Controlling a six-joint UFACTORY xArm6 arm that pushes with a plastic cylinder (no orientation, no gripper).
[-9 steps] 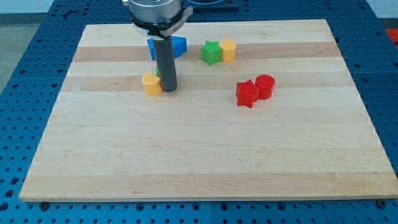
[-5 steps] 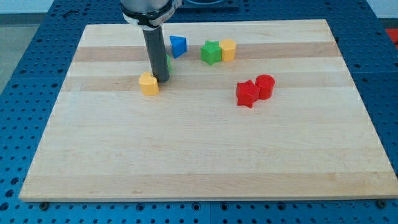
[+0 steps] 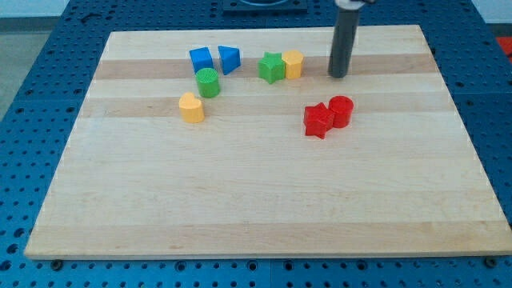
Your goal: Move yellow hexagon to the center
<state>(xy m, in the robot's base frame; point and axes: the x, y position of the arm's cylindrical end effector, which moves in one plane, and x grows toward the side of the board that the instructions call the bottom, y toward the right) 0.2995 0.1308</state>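
Tip (image 3: pixel 339 76) of my rod stands on the wooden board (image 3: pixel 264 208), touching no block; it has no jaws, so it grips nothing. Yellow hexagon (image 3: pixel 293 64) lies near it toward the view's left, touching the green star (image 3: pixel 272 67). Below my tip sit the red cylinder (image 3: pixel 341 110) and red star (image 3: pixel 318 120). Far to its left are two blue blocks (image 3: pixel 214 59), a green cylinder (image 3: pixel 208 82) and a second yellow block (image 3: pixel 191 106).

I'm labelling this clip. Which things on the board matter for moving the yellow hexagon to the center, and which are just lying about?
Job:
yellow hexagon
my tip, to its right, apart
board

Lying about:
green star
yellow block
green cylinder
blue blocks
red star
red cylinder
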